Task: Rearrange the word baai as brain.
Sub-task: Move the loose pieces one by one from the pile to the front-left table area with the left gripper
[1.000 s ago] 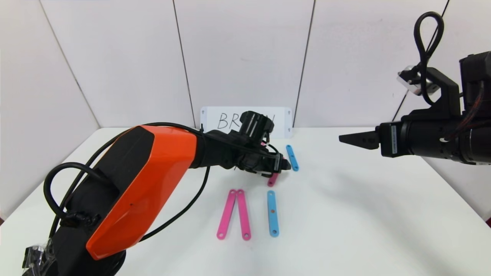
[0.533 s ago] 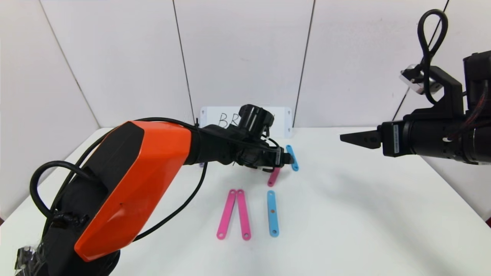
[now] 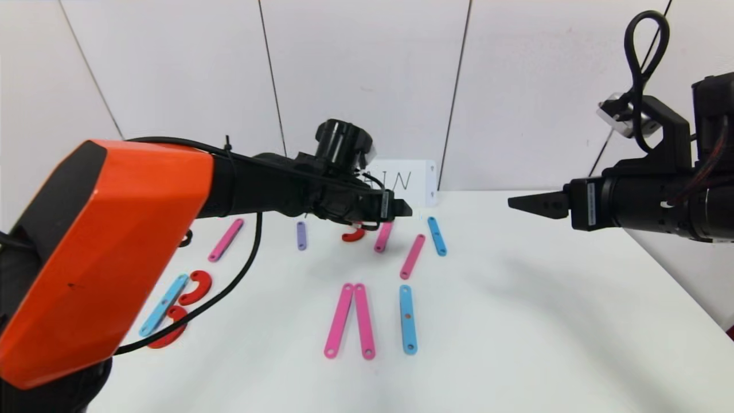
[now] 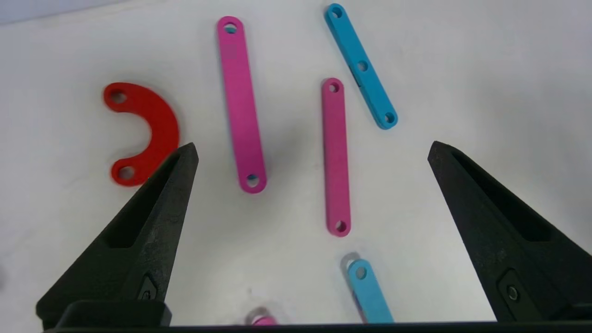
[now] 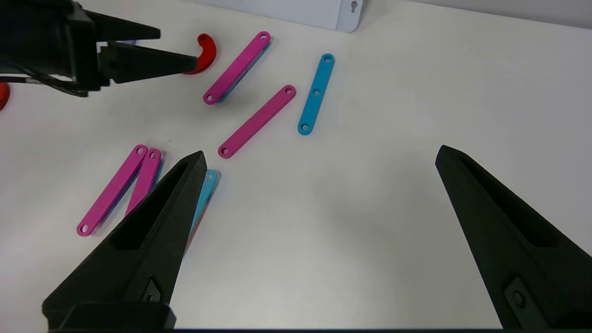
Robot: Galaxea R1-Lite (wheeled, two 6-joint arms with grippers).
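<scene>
left hand (image 3: 401, 209) raised above the white surface (image 3: 516, 321), fingers spread wide, nothing between them; directly below it in the left wrist view lie two pink strips (image 4: 240, 104) (image 4: 336, 156), side by side but apart; a red curve (image 4: 145, 132) lies just beside one fingertip (image 4: 182, 159); a light-blue strip (image 4: 360, 64) lies slanted beyond the second pink strip, not touching it; nearer the wrist, the end of another blue strip (image 4: 367, 291) shows.

right hand (image 3: 519, 202) hangs in the air well apart to the right, fingers wide, empty; under it the surface is bare.

nearer the robot than the left hand: two pink strips meeting at the far end (image 3: 350, 321), upright blue strip (image 3: 408, 319) just beside them; to its left: purple strip (image 3: 301, 235), pink strip (image 3: 226, 239), blue strip (image 3: 163, 304) touching two red curves (image 3: 196, 287).

white card (image 3: 410, 182) stands behind the left hand, partly hidden, "ain" readable.
</scene>
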